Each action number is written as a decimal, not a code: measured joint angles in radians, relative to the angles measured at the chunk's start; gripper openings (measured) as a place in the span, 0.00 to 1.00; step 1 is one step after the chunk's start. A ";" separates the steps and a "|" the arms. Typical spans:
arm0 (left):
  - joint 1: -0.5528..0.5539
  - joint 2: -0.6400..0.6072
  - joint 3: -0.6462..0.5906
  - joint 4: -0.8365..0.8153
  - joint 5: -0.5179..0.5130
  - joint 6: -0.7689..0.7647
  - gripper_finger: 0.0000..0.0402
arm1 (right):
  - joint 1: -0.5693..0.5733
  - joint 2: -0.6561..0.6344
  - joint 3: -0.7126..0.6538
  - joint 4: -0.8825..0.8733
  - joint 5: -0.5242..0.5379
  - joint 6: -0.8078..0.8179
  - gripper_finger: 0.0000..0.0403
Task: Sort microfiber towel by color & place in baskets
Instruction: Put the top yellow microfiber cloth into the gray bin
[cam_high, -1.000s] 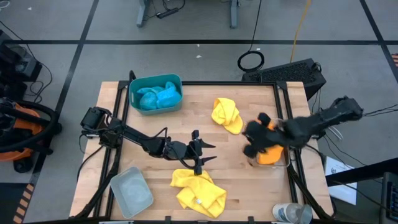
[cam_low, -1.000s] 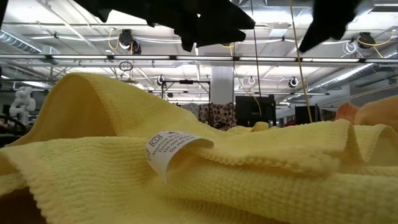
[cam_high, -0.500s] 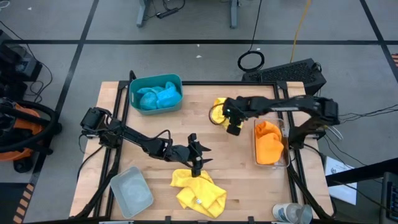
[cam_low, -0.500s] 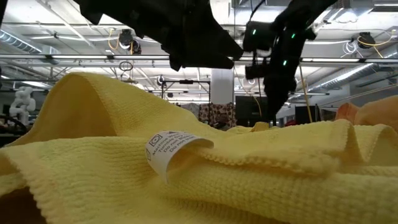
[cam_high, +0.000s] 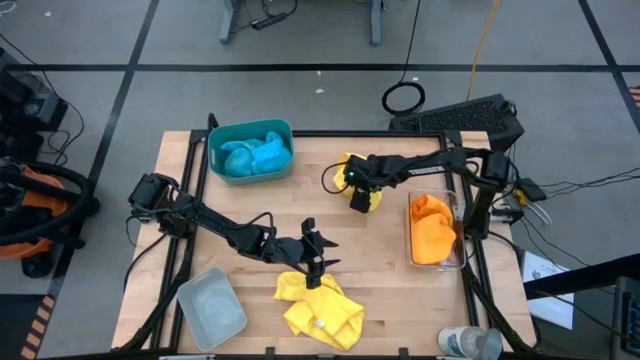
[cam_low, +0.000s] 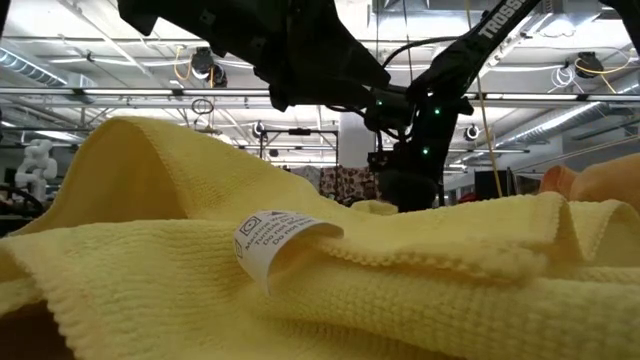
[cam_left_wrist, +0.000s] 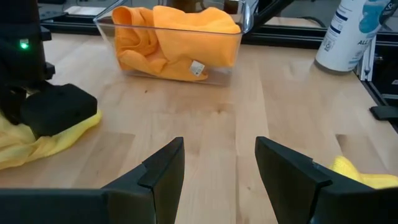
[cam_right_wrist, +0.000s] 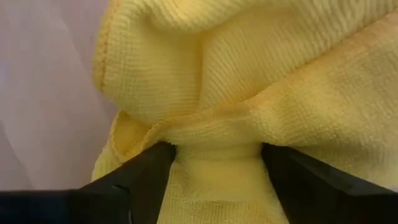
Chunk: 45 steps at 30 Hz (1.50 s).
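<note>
2 yellow towels remain unsorted on the table (cam_high: 400, 300): 1 yellow towel (cam_high: 362, 180) near the far edge at mid-width, and a second yellow towel (cam_high: 318, 308) at the near edge. The blue towels (cam_high: 255, 155) are seen in the teal basket (cam_high: 216, 140) at the far-left, the orange towels (cam_high: 430, 228) in the clear basket (cam_high: 460, 262) by the right edge; the grey basket (cam_high: 192, 292) at the near-left corner is judged their destination. The right gripper (cam_right_wrist: 214, 163) is pressed into the far towel, fingers spread with a fold between them, not clenched. The left gripper (cam_left_wrist: 219, 165) hovers above the near towel, fingers parted, nothing grasped. Step in hand: pickup. Next, closure on the fold is called for, then carriage across to the grey basket.
</note>
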 joint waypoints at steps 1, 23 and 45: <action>0.000 0.000 0.000 0.000 0.000 0.002 0.50 | 0.000 0.000 -0.001 0.000 -0.001 0.013 0.62; 0.001 0.000 0.000 -0.107 0.002 0.062 0.50 | 0.166 -0.220 -0.010 0.037 0.096 0.003 0.02; 0.021 0.000 0.000 -0.109 -0.249 0.167 0.50 | 0.558 -0.872 -0.509 0.737 0.107 -0.037 0.02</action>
